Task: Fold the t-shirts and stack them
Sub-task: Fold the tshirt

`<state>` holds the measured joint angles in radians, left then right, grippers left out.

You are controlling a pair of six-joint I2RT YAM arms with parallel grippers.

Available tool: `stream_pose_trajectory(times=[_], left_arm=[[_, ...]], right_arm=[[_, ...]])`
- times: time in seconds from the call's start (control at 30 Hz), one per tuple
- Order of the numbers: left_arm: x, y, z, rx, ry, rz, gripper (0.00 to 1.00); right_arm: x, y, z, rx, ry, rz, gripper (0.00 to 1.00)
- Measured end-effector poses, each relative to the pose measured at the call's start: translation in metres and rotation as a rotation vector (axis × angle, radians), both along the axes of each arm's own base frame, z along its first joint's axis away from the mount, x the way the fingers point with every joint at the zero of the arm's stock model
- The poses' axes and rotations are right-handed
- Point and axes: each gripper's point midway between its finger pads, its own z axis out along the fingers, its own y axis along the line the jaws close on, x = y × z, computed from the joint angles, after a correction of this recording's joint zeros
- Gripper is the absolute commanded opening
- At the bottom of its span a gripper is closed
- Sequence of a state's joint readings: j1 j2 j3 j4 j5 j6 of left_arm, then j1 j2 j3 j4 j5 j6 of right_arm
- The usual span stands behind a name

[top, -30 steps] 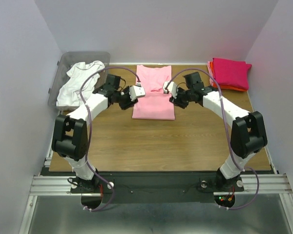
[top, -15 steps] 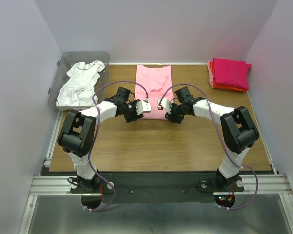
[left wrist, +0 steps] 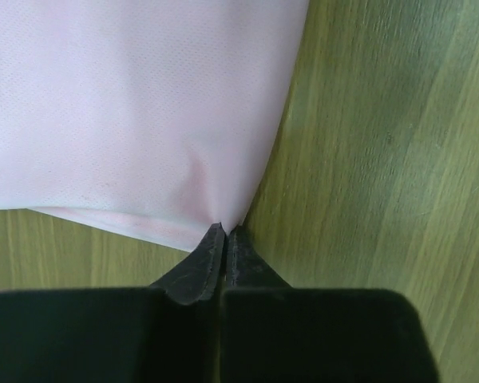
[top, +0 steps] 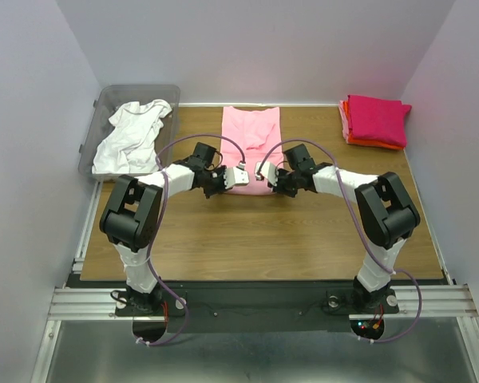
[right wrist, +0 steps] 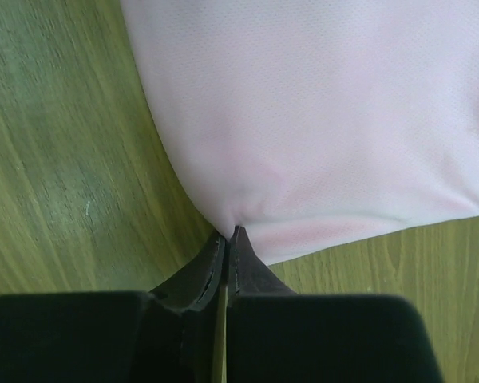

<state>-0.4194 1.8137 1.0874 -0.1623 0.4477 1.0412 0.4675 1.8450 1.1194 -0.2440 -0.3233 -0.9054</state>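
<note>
The light pink t-shirt (top: 251, 140) lies flat on the far middle of the wooden table (top: 303, 231). It forms a narrow rectangle whose long axis runs straight away from the arm bases, short edges near and far. I cannot tell from the overhead view which end carries the collar. Its fabric is a plain fine knit in both wrist views (left wrist: 128, 104) (right wrist: 327, 120).

The near short edge is where I have hold of it. The left gripper (top: 239, 175) is clenched on a left-hand point of that edge; in its wrist view the dark fingertips (left wrist: 224, 233) meet with a peak of pink cloth nipped between them. The right gripper (top: 263, 169) is likewise clamped on the edge a little to the right, its tips (right wrist: 230, 234) pressed together on a similar pucker. The two grippers sit close beside each other, both arms bent inward over the table.

At the far right corner rests a folded stack, a magenta tee (top: 378, 118) on top and an orange tee (top: 374, 144) showing beneath it. At the far left, a white t-shirt (top: 132, 136) lies crumpled in a clear grey bin (top: 104, 100), well apart from the pink one.
</note>
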Motion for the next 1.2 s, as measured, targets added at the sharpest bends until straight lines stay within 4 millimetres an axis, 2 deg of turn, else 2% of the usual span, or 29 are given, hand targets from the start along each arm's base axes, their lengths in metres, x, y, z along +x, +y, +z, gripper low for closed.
stream_pose_trajectory(times=[0.13, 0.23, 0.4, 0.5, 0.6, 0.63, 0.73, 0.77, 0.8, 0.83, 0.93, 1.0, 1.07, 1.1, 1.2], left_arm=[[-0.001, -0.002, 0.008, -0.006, 0.023, -0.002, 0.00], [0.002, -0.006, 0.025, -0.023, 0.021, -0.002, 0.00], [0.010, -0.014, 0.077, -0.072, -0.037, -0.009, 0.00], [0.001, -0.015, 0.105, -0.089, -0.071, -0.028, 0.00], [-0.022, -0.019, 0.127, -0.089, -0.086, -0.075, 0.00], [-0.036, -0.023, 0.133, -0.089, -0.088, -0.103, 0.00], [-0.079, -0.029, 0.138, -0.087, -0.055, -0.182, 0.00], [-0.089, -0.029, 0.136, -0.083, -0.038, -0.195, 0.00], [-0.108, -0.030, 0.135, -0.081, -0.017, -0.227, 0.00], [-0.120, -0.030, 0.134, -0.080, -0.001, -0.246, 0.00], [-0.164, -0.025, 0.130, -0.082, 0.061, -0.308, 0.00], [-0.187, -0.022, 0.135, -0.096, 0.086, -0.342, 0.00], [-0.202, -0.023, 0.143, -0.119, 0.098, -0.367, 0.00], [-0.206, -0.023, 0.147, -0.126, 0.103, -0.372, 0.00], [-0.203, -0.024, 0.161, -0.129, 0.115, -0.356, 0.00]], right_arm=[[-0.002, -0.004, 0.003, -0.012, -0.011, -0.024, 0.01], [-0.005, -0.010, 0.014, -0.020, -0.018, -0.049, 0.01], [-0.004, -0.012, 0.061, 0.005, -0.077, -0.068, 0.01], [-0.006, -0.012, 0.085, 0.025, -0.102, -0.072, 0.01], [-0.024, -0.017, 0.103, 0.037, -0.085, -0.060, 0.01], [-0.031, -0.019, 0.107, 0.038, -0.074, -0.056, 0.01], [-0.060, -0.024, 0.116, 0.040, -0.009, -0.033, 0.01], [-0.073, -0.025, 0.121, 0.042, 0.011, -0.019, 0.01], [-0.089, -0.025, 0.124, 0.042, 0.042, -0.001, 0.00], [-0.094, -0.023, 0.129, 0.048, 0.035, 0.010, 0.01], [-0.141, -0.014, 0.139, 0.063, 0.070, 0.089, 0.01], [-0.183, -0.009, 0.143, 0.067, 0.122, 0.157, 0.01], [-0.204, -0.010, 0.146, 0.069, 0.167, 0.176, 0.01], [-0.206, -0.011, 0.147, 0.062, 0.184, 0.169, 0.01], [-0.199, -0.013, 0.145, 0.028, 0.198, 0.146, 0.01]])
